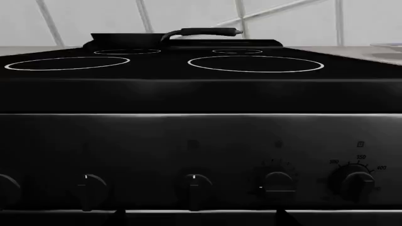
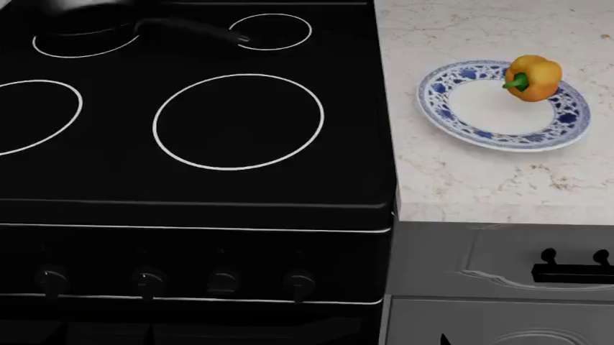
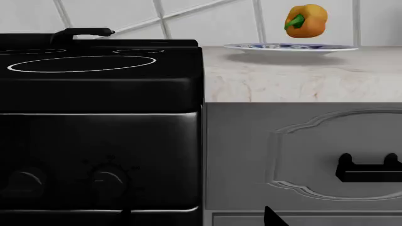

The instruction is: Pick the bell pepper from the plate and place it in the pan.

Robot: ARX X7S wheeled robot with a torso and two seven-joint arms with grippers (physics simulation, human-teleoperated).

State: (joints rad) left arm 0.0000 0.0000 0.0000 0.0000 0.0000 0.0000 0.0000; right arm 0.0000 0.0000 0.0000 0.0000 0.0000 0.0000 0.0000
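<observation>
- Bell pepper (image 2: 533, 78) sits on the plate (image 2: 451, 108), near its far rim, stem pointing toward the stove; in the right wrist view it shows as an orange body above the plate's thin edge.
- Plate rests on the pale stone counter (image 2: 461, 180), just to the right of the black stove (image 2: 192, 194).
- Pan (image 2: 86, 21) stands on the far left burner, its long handle (image 2: 192, 30) reaching toward the far right burner ring; nothing visible lies in it, though only part of it shows.
- Both grippers' fingertips just show at the bottom edge of the head view, and both wrist cameras look at the stove front and cabinet from low down, and the fingers are seen to be released, not clenched.
- Progress, as I judge it: nothing is done yet. The pepper is untouched and well apart from the pan.
- Left to do: raise an arm to the counter, grasp the pepper, carry it across the stove top, and set it in the pan.
</observation>
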